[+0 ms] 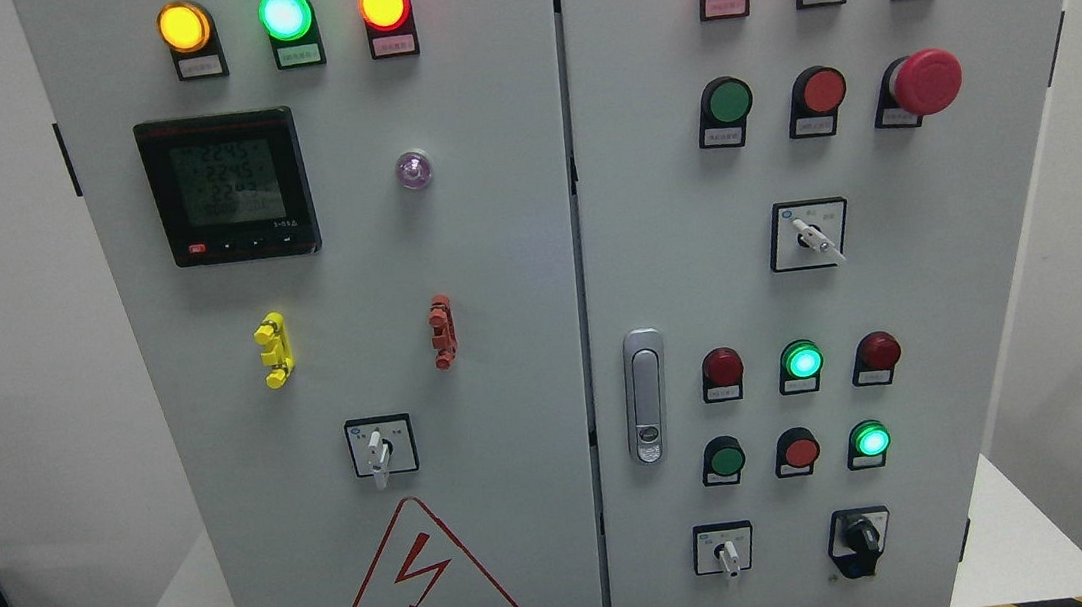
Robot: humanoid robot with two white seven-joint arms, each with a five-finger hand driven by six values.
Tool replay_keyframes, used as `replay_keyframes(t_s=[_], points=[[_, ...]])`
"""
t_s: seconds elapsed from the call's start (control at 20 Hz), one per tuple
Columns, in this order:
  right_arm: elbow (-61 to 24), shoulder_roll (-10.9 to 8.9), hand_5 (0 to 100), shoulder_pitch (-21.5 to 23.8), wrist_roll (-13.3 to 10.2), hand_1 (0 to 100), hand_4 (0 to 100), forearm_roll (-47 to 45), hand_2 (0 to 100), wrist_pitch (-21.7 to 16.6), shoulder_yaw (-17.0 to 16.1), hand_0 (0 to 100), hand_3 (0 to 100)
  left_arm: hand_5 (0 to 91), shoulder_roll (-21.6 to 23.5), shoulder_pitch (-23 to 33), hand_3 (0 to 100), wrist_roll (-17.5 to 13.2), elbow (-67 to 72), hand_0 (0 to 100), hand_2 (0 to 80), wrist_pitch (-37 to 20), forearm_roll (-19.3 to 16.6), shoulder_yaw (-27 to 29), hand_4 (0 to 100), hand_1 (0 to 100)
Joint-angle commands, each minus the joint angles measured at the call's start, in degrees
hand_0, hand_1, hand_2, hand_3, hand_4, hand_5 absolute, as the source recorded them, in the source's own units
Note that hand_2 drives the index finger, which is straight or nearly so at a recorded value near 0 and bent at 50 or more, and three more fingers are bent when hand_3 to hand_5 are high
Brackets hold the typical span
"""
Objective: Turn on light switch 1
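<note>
A grey electrical cabinet (495,248) with two doors fills the head view. The left door carries a white rotary selector switch (378,451) with its lever pointing down. On the right door are a second selector (811,237) turned toward the lower right, a third selector (726,553) and a black knob (862,539) near the bottom. There are also an unlit green push button (729,101) and a red one (823,90). The labels are too small to read, so I cannot tell which control is switch 1. Neither hand shows.
A red mushroom stop button (927,82) juts out at the upper right. A metal door handle (645,395) sits on the right door's left edge. A digital meter (227,188) and lit lamps occupy the left door. A white platform (1028,534) flanks the cabinet's base.
</note>
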Motion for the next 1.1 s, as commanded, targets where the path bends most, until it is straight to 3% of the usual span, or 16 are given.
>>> replay_keyframes(t_s=[0.0,0.8,1.05], points=[[0.00,0.00,0,0.00,0.03,0,0,0.00,0,0.00,-0.08,0,0,0.0,-0.50,0.16,0,-0.24,-0.24,38,0.0,-0.02,-0.04,0.67,0,0],[0.00,0.00,0,0.00,0.03,0,0,0.00,0,0.00,0.01,0,0,0.0,-0.85,1.48,0,-0.33,-0.94,38,0.0,-0.28,0.49,0.76,0,0],[0.00,0.00,0,0.00,0.03,0,0,0.00,0,0.00,0.01,0,0,0.0,0.11,7.71,2,-0.68,-16.64,38,0.0,-2.39,-0.12,0.67,3,0]])
